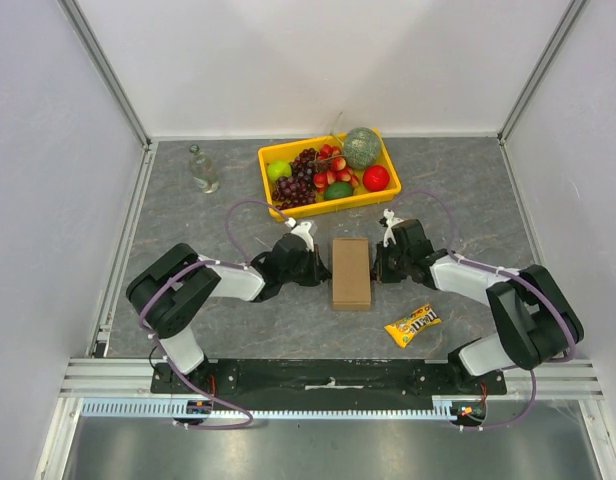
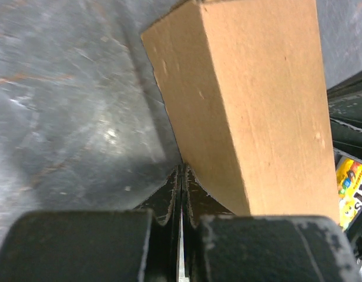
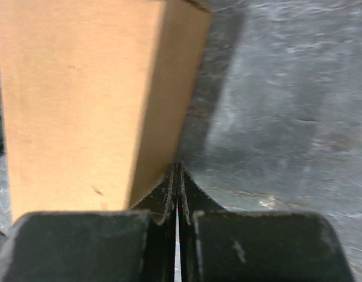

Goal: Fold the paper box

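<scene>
The paper box (image 1: 351, 272) is a small plain brown carton lying closed on the grey table between the two arms. My left gripper (image 1: 320, 268) is shut, with nothing between its fingers, and its tips rest against the carton's left side. In the left wrist view the carton (image 2: 260, 111) fills the upper right and the gripper (image 2: 182, 171) points at its lower edge. My right gripper (image 1: 379, 266) is shut too, empty, its tips against the carton's right side. The right wrist view has the carton (image 3: 75, 106) at upper left, the gripper (image 3: 177, 169) at its base.
A yellow tray (image 1: 383, 195) of fruit stands just behind the carton. A clear glass bottle (image 1: 202, 169) stands at the back left. A small yellow candy packet (image 1: 413, 325) lies near the front right, also seen in the left wrist view as a yellow packet (image 2: 350, 191).
</scene>
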You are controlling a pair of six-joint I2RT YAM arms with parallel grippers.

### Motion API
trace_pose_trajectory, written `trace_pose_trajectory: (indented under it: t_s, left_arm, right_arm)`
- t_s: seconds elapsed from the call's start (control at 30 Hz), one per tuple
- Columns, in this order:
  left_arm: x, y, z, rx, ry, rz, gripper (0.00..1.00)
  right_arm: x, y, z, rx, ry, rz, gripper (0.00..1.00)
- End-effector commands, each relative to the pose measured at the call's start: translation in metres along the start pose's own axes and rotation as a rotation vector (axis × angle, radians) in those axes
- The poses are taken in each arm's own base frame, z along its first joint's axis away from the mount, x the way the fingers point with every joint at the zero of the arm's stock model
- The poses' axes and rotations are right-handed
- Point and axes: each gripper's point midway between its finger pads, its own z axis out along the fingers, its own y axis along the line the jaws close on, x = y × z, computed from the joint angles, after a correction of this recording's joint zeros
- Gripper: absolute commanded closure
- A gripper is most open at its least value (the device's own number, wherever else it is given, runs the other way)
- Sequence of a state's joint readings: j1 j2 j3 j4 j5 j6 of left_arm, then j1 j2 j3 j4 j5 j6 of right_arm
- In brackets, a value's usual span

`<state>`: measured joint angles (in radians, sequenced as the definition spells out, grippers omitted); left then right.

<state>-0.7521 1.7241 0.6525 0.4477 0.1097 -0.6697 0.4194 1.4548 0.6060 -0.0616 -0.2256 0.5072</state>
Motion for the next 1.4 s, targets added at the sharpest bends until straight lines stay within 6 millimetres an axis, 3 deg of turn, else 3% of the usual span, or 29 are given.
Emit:
trace_pose_trajectory:
  t_s: [0.0, 0.2, 0.33, 0.5, 0.63, 0.83, 1.07, 1.17, 1.27, 1.33, 1.37]
  left_arm:
    - [0.051, 0.018, -0.003, -0.112, 0.154, -0.009, 0.98]
    - [0.058, 0.028, -0.008, -0.148, 0.157, -0.006, 0.98]
    - [0.068, 0.044, -0.021, -0.185, 0.163, -0.009, 0.98]
    - [0.077, 0.044, -0.032, -0.176, 0.171, -0.020, 0.98]
    - [0.086, 0.033, -0.039, -0.155, 0.176, -0.015, 0.98]
    - [0.106, -0.003, -0.033, -0.097, 0.209, 0.024, 0.98]
    - [0.117, 0.006, -0.036, -0.133, 0.210, 0.005, 0.98]
    - [0.117, 0.023, -0.048, -0.205, 0.188, -0.016, 0.98]
    - [0.110, 0.040, -0.065, -0.250, 0.142, -0.071, 0.98]
    - [0.102, 0.041, -0.077, -0.247, 0.098, -0.098, 0.93]
    - [0.094, 0.040, -0.084, -0.245, 0.066, -0.102, 0.86]
  right_arm:
    - [-0.001, 0.023, 0.007, -0.091, -0.010, -0.006, 1.00]
    - [0.005, 0.009, 0.006, -0.020, -0.013, -0.003, 1.00]
    - [0.018, -0.012, -0.004, 0.084, 0.005, -0.002, 1.00]
    - [0.043, -0.015, -0.017, 0.077, 0.023, 0.025, 1.00]
    - [0.055, -0.005, -0.025, 0.027, 0.022, 0.029, 1.00]
    - [0.057, 0.024, -0.026, -0.069, 0.010, 0.015, 1.00]
    - [0.064, 0.028, -0.020, -0.100, 0.028, 0.032, 1.00]
    - [0.062, 0.013, -0.023, -0.013, 0.012, 0.037, 1.00]
    - [0.047, -0.007, -0.036, 0.121, -0.057, 0.056, 0.98]
    - [0.036, -0.022, -0.049, 0.220, -0.114, 0.075, 0.92]
    - [0.028, -0.029, -0.057, 0.268, -0.152, 0.086, 0.87]
